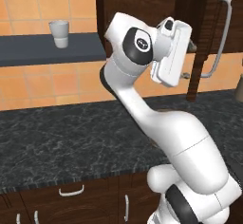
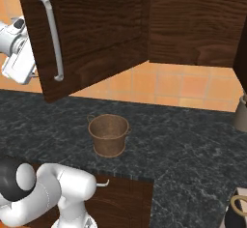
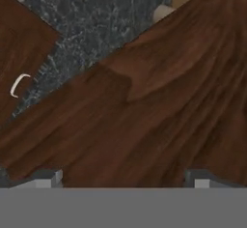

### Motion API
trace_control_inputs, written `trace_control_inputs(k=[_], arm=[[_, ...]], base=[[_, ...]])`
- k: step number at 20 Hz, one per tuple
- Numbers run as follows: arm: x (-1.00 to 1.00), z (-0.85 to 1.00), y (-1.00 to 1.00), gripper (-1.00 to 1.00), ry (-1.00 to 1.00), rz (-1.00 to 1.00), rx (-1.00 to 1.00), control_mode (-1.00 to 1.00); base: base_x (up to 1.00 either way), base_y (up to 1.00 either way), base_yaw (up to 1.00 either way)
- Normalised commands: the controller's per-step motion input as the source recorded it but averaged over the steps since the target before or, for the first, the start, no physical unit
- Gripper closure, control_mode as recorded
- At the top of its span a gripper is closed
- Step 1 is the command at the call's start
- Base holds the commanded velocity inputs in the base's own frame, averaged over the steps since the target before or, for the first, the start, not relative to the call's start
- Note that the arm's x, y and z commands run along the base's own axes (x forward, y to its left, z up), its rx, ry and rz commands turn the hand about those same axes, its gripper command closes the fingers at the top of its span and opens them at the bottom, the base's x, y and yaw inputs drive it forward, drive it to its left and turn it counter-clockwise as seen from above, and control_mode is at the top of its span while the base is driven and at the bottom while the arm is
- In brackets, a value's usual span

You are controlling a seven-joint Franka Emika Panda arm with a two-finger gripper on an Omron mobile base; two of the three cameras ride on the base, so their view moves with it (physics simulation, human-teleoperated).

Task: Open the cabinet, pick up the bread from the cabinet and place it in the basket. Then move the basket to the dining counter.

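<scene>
Cabinet (image 2: 96, 34): dark brown wood-grain wall unit, door swung partly open, its long curved silver bar handle (image 2: 52, 37) standing vertical near the door's free edge. Opening step judged under way or nearly complete; bread not visible, so its place inside cannot be confirmed. Gripper (image 3: 123, 176) sits close against the door's inner face, across the door from the handle; finger tips stand wide apart, holding nothing. Basket (image 2: 109, 134), round, brown, thick-rimmed, stands upright on the black speckled granite counter (image 2: 193, 145) below the cabinet door. Next move, as judged: clear the door, then reach into the cabinet interior for the bread.
</scene>
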Motion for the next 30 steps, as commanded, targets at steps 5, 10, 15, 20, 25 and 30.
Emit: trace_control_inputs(k=[5, 10, 15, 20, 25, 30], arm=[[-0.55, 0.0, -1.0, -1.0, 0.16, -0.17, -0.13, -1.0], [-0.46, -0.18, -1.0, -1.0, 0.03, -0.07, 0.02, -1.0], [-0.05, -0.05, -0.92, -1.0, 0.0, 0.0, 0.04, -1.0], [0.11, 0.0, 0.37, -1.0, 0.0, -0.06, -0.02, -1.0], [0.58, -0.14, 1.0, -1.0, 0.0, -0.17, -0.08, -1.0], [0.81, -0.76, 0.71, -1.0, -0.04, -0.16, 0.15, -1.0]], base=[[0.0, 0.0, 0.0], [0.0, 0.0, 0.0], [0.0, 0.0, 0.0], [0.0, 0.0, 0.0], [0.0, 0.0, 0.0], [0.0, 0.0, 0.0]])
